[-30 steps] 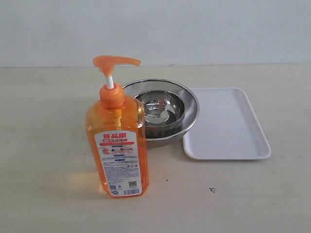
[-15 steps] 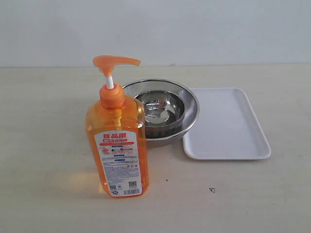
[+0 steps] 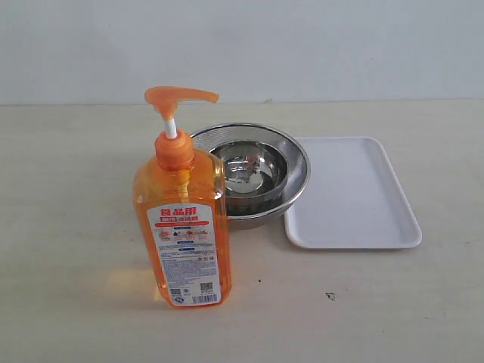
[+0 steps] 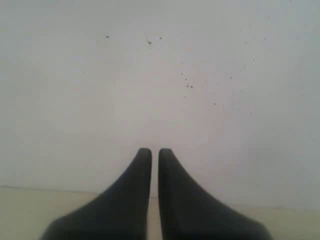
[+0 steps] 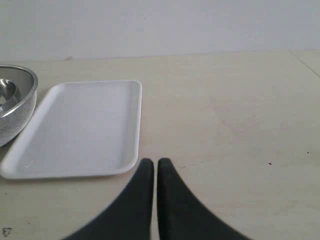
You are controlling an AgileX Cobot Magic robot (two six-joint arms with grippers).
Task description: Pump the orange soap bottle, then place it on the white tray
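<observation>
The orange soap bottle [image 3: 181, 227] stands upright on the table at the left front, its orange pump head [image 3: 180, 97] raised on a white stem. The white tray [image 3: 350, 193] lies flat to the right and holds nothing; the right wrist view also shows the white tray [image 5: 75, 127]. Neither arm appears in the exterior view. My left gripper [image 4: 151, 151] is shut with nothing in it and faces a blank wall. My right gripper [image 5: 151, 161] is shut and holds nothing, hovering near a corner of the tray.
A round steel mesh bowl [image 3: 295, 155] with a smaller steel bowl [image 3: 249, 172] inside sits between bottle and tray, touching the tray's left rim. A small dark speck [image 3: 330, 296] marks the table in front.
</observation>
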